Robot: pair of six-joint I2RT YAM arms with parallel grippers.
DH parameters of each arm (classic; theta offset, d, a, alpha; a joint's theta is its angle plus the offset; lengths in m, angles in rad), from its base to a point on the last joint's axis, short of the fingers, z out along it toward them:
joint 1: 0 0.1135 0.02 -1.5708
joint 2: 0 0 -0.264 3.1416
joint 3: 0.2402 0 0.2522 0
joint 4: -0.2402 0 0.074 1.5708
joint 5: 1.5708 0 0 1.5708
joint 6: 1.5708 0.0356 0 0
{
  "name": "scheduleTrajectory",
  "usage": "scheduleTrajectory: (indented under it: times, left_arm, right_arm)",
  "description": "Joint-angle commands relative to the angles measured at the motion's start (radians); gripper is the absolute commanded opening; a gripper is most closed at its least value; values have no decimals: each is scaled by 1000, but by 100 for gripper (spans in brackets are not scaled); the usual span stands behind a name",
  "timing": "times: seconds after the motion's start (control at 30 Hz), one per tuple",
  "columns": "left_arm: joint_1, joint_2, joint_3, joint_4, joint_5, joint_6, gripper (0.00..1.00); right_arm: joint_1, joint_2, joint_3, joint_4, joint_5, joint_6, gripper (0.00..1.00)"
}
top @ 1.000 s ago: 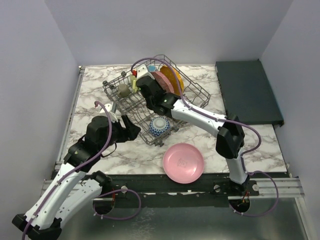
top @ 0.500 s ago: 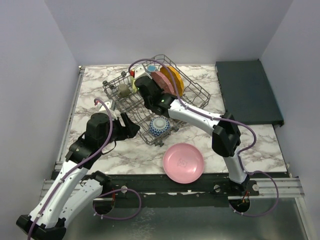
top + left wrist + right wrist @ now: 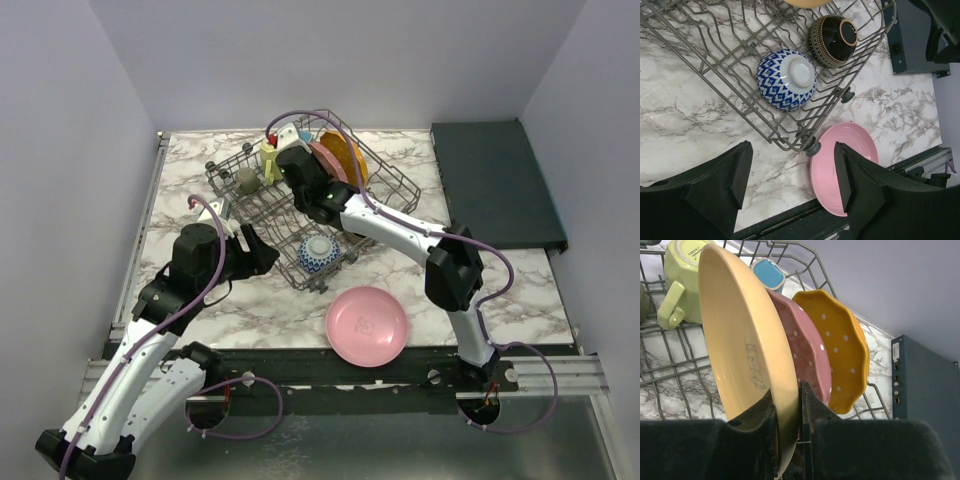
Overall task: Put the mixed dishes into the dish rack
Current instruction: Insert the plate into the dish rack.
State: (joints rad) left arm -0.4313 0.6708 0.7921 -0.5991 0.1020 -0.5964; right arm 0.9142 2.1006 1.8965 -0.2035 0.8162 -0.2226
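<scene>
My right gripper (image 3: 787, 396) (image 3: 292, 160) is shut on the rim of a cream-yellow plate (image 3: 740, 340), holding it upright inside the dish rack (image 3: 392, 190). The plate is beside a pink dotted plate (image 3: 807, 347) and an orange dotted plate (image 3: 840, 350). Also in the rack are a yellow-green mug (image 3: 682, 265), a blue mug (image 3: 768, 274), a grey cup (image 3: 246, 178), a blue-white bowl (image 3: 786, 79) and a dark brown bowl (image 3: 834, 34). A plain pink plate (image 3: 366, 325) lies on the table in front of the rack. My left gripper (image 3: 262, 250) (image 3: 792, 150) is open and empty above the rack's near corner.
A dark flat tray (image 3: 495, 185) lies at the right of the marble table. The rack's round foot (image 3: 812, 147) stands next to the pink plate (image 3: 850, 165). The table's front edge is just below that plate.
My right gripper has carried the cream-yellow plate slightly farther back in the rack. My left arm has barely shifted.
</scene>
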Motion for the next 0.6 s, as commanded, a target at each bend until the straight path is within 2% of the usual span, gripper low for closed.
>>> scheduleTrajectory:
  times: [0.0, 0.57]
  left_arm:
    - [11, 1, -14, 23, 25, 18, 72]
    - [21, 2, -17, 26, 33, 13, 72]
  right_arm:
    - [-8, 30, -18, 13, -27, 55, 0]
    - [-11, 47, -58, -8, -40, 103, 0]
